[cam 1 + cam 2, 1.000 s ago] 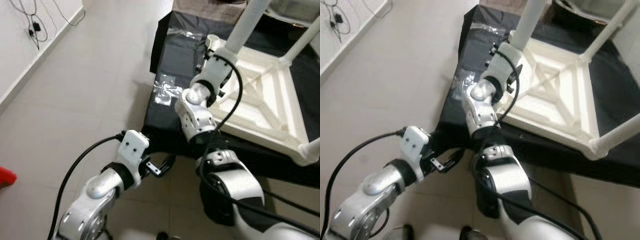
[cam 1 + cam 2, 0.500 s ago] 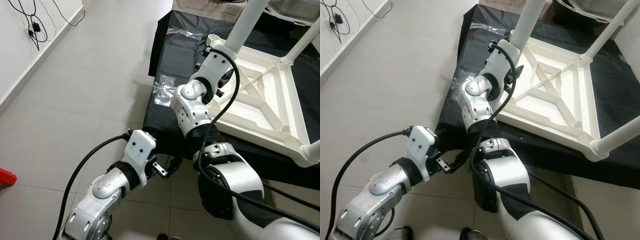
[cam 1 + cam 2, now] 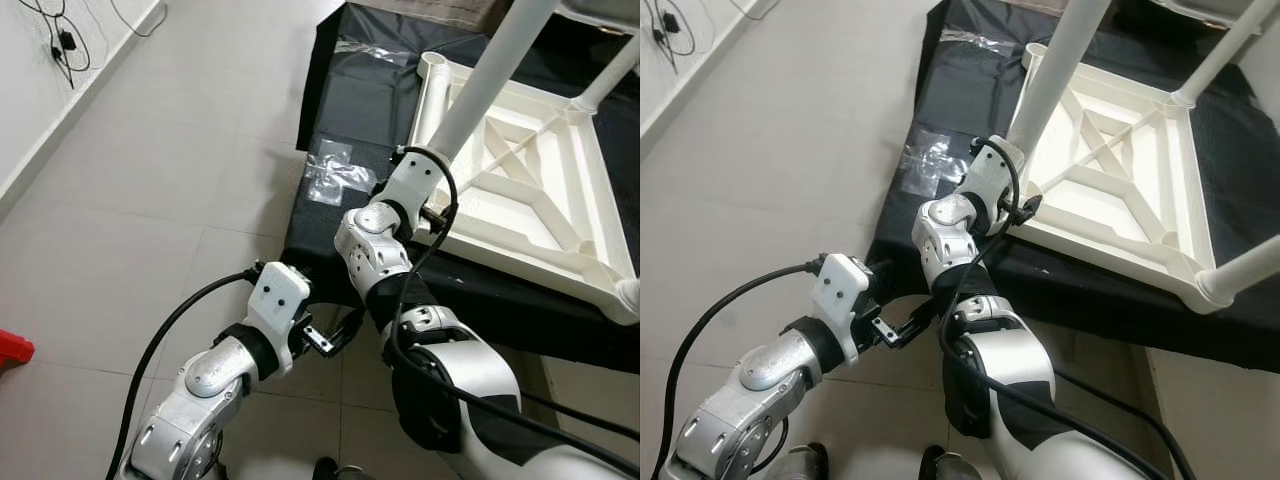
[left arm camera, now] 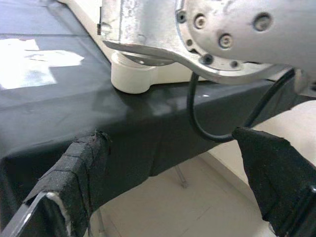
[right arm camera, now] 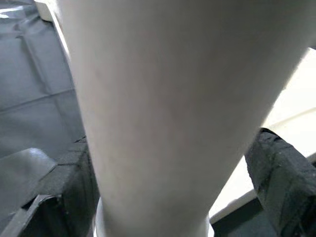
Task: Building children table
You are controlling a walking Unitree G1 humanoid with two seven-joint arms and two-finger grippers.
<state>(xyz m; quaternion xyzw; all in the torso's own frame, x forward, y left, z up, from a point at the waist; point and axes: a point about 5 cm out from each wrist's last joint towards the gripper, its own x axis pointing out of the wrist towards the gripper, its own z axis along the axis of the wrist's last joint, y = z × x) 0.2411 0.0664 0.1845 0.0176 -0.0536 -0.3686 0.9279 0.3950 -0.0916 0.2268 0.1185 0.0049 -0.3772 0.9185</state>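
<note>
**Right hand on table leg, left hand idle**

Currently the white children's table lies upside down on the black-covered surface, underside ribs facing up. Right hand sits at the base of the near corner leg; its two black fingers flank the leg on both sides, open around it. Leg stands upright from its corner socket, just ahead of the wrist. Left hand hovers off the surface edge, released, fingers apart, nothing between them. Crossed strips of clear tape are stuck on the cover, beside the right forearm.
</note>
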